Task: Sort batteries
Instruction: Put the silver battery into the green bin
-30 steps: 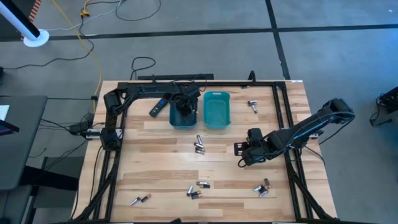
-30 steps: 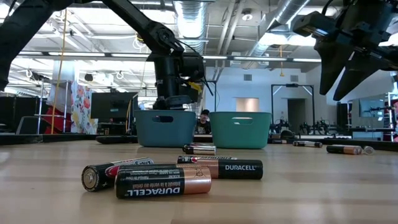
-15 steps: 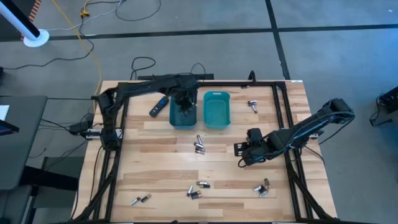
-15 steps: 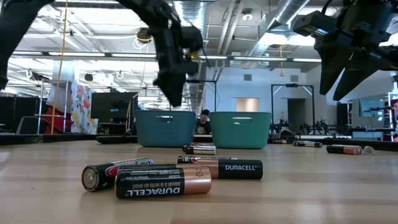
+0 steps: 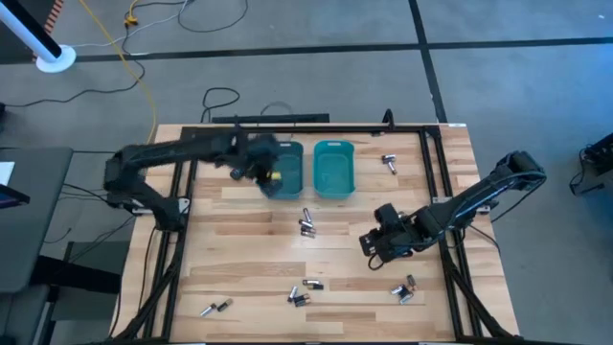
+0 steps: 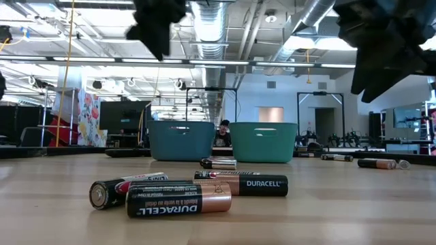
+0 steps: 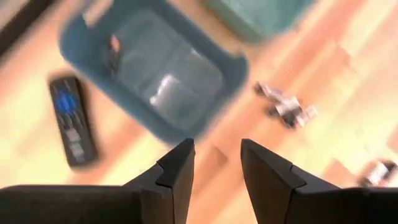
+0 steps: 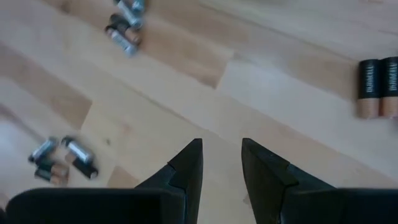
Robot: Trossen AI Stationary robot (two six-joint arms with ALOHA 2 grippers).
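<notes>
Batteries (image 5: 306,226) untouched (left arm (image 5: 192,149) withdrawn)

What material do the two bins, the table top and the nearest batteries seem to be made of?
The blue bin and the teal bin look like matte moulded plastic, with rolled rims. The table top looks like pale wood, showing plank seams and grain. The nearest batteries look metal-cased, with glossy black and copper wrap.

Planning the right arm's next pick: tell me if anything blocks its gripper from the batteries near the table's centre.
Nothing visible does. The right gripper is open above bare wood, and only open tabletop lies between it and the centre batteries.
</notes>
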